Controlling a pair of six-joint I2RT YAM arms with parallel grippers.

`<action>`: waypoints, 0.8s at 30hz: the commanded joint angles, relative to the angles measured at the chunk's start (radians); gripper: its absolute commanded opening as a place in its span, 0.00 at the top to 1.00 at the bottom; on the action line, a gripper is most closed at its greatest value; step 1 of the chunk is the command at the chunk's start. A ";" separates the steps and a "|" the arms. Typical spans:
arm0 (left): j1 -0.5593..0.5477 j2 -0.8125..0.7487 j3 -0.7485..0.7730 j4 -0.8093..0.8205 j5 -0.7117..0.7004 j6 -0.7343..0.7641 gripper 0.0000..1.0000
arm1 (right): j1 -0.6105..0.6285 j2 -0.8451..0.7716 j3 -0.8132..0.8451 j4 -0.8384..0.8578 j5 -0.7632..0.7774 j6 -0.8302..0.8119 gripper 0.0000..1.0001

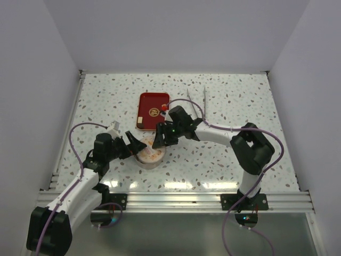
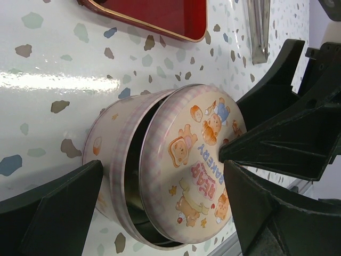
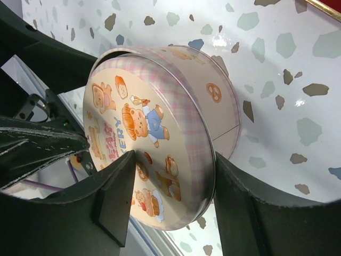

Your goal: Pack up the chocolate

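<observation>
Two claws meet over the tin (image 2: 112, 138) at the lower centre of the top frame. I have the left gripper (image 2: 165, 213) spread as wide as it goes, one finger on either side of the tin's base, and neither finger clearly presses on it. The right gripper (image 3: 173, 202) comes in from the upper right and is the nearer one to the lid (image 2: 197, 160). One finger lies across the printed face and the other sits at the rim. Whether it is pinching the rim or has let go, I cannot tell.

The lid sits askew, shifted off the base toward the right of the left wrist frame, with a dark crescent of the interior showing. The tin is round, so no long axis matters, only that offset.

I cannot place the chocolate with certainty, since the lid hides the tin's inside. A pale piece (image 1: 139, 122) at the lower left corner of the red tray (image 1: 146, 104), just above the tin, may be one.

The table (image 1: 240, 101) has speckled room to the right. The metal tongs (image 2: 258, 26) lie well apart, and the rail at the bottom of the top frame is near.
</observation>
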 commanded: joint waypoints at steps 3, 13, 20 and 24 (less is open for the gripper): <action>-0.023 0.004 -0.001 0.149 0.153 -0.071 0.00 | 0.085 0.038 0.050 -0.002 -0.031 -0.026 0.43; -0.031 0.012 -0.007 0.167 0.159 -0.083 0.00 | 0.098 0.050 0.073 -0.022 -0.011 -0.030 0.42; -0.036 0.010 -0.007 0.166 0.162 -0.084 0.00 | 0.106 0.060 0.093 -0.028 0.004 -0.025 0.42; -0.036 0.006 -0.009 0.147 0.164 -0.081 0.00 | 0.106 0.058 0.101 -0.047 0.022 -0.026 0.42</action>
